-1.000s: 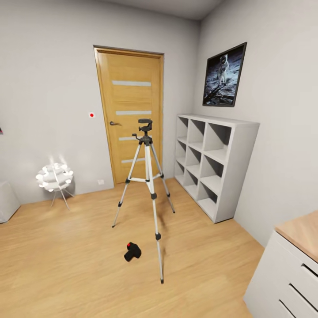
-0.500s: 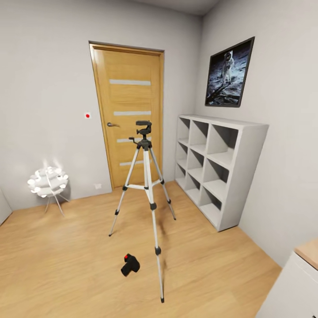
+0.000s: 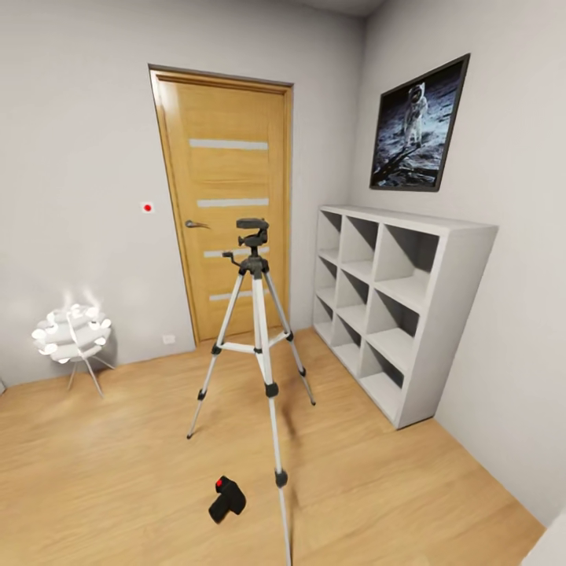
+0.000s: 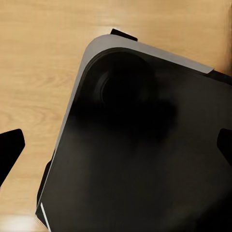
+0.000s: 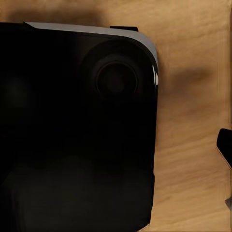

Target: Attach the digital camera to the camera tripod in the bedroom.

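Observation:
The camera tripod (image 3: 258, 338) stands in the middle of the bedroom's light wood floor, in front of a wooden door (image 3: 224, 204). It has thin silver legs and a bare black head (image 3: 252, 233). The digital camera (image 3: 226, 498), small and black with a red dot, lies on the floor by the tripod's near leg. My left gripper (image 4: 116, 147) is open over my own dark base, its black fingertips (image 4: 9, 151) far apart at the picture's edges. My right gripper (image 5: 116, 147) also hangs open and empty, with one fingertip (image 5: 224, 146) visible against the floor.
A white cube shelf (image 3: 397, 299) stands along the right wall under a framed astronaut picture (image 3: 419, 126). A white ball lamp (image 3: 71, 334) on small legs glows at the back wall, left of the door. Open wood floor lies between me and the tripod.
The head view has moved toward the tripod and shifted, so the tripod and camera sit lower and closer. The dresser at the right has almost left the picture. Nothing in the room has moved.

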